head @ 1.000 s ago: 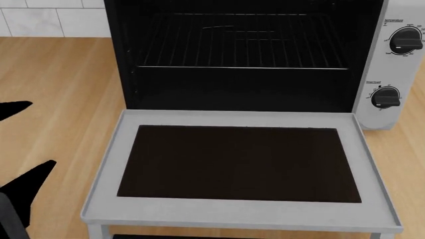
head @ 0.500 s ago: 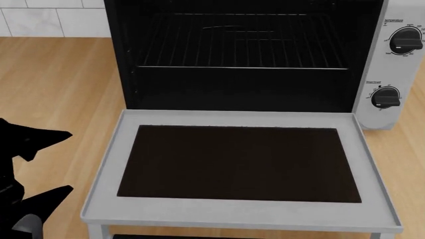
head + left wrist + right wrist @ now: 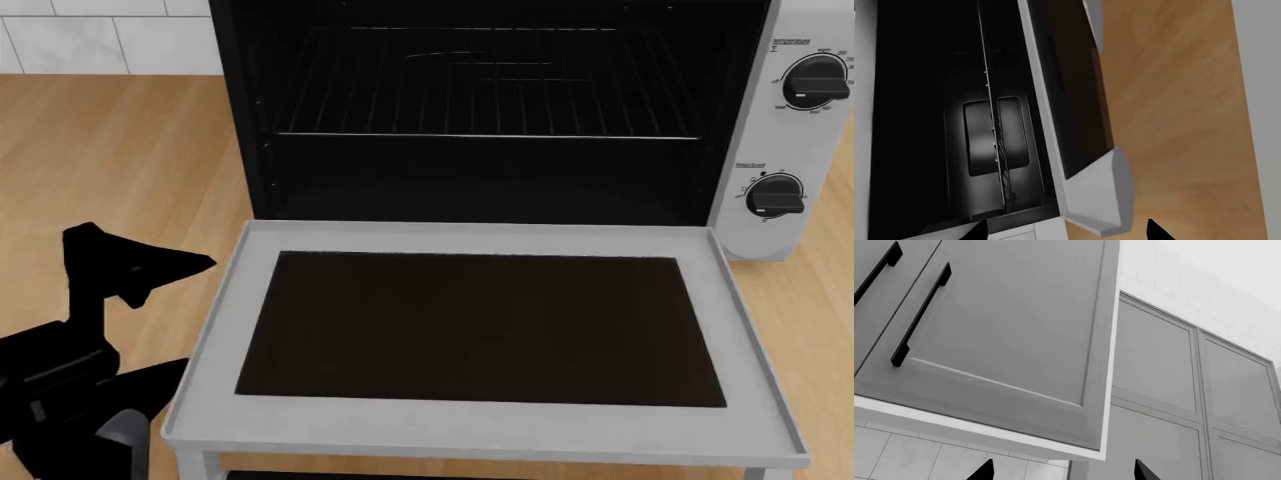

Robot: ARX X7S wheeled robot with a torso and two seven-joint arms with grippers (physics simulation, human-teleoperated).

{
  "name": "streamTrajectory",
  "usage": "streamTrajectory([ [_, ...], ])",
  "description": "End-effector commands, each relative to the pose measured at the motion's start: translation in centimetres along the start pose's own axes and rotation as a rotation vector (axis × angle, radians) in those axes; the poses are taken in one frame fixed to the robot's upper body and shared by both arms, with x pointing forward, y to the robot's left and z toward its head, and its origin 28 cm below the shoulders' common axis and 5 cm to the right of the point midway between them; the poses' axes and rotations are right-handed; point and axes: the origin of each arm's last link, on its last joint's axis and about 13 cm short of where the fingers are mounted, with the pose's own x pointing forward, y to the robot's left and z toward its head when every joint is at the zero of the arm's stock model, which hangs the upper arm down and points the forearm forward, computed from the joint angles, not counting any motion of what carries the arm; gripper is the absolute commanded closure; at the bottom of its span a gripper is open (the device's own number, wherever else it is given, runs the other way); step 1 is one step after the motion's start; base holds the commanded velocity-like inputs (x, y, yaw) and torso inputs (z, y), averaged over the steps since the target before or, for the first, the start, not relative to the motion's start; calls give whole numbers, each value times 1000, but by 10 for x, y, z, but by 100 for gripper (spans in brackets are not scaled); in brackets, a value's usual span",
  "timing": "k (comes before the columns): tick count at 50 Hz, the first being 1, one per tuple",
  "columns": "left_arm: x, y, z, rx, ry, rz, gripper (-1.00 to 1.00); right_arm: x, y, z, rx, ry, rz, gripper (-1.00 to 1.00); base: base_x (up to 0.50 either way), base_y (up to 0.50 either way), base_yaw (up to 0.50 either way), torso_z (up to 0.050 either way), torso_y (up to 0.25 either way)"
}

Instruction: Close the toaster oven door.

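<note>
Left gripper (image 3: 158, 318): matte black, two tapered pointed fingers (image 3: 167, 265), angular body, small grey patch at lower left of head view. Right gripper (image 3: 1061, 471): two black pointed fingertips (image 3: 984, 471) only visible.

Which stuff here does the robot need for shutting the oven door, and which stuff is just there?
For the job:
toaster oven door, lying open and flat
toaster oven
left gripper, open, beside the door's left edge

Just there:
two knobs
wire rack
wooden counter
grey cabinet door in the right wrist view
</note>
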Motion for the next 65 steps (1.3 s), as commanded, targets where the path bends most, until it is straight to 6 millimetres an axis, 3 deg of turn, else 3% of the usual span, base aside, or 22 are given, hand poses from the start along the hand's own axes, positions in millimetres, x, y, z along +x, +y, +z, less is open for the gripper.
streamTrajectory([
  [1,14,4,-1,27,-44,11,-100,-1,-2,3,-7,-4,-5,-100,0,0,0,0,0],
  [10,27,-1,-6,45,-80,22,-100,-2,-3,2,-9,0,-8,-100,0,0,0,0,0],
  [14,24,5,-6,58,-93,82,-100,-2,-3,3,-9,-2,-6,-100,0,0,0,0,0],
  [20,5,18,5,84,-137,162,-100,-1,-1,4,-5,-4,-1,-100,0,0,0,0,0],
  [32,-5,24,8,96,-253,281,-100,-1,-1,7,-8,-9,-1,-100,0,0,0,0,2],
  [57,-10,22,25,-237,-275,630,-100,-1,-5,13,-8,-22,-14,-100,-2,0,0,0,3],
  [65,-10,33,28,-227,-293,716,-100,-2,-7,13,-11,-23,-18,-100,-3,-1,-1,2,4],
])
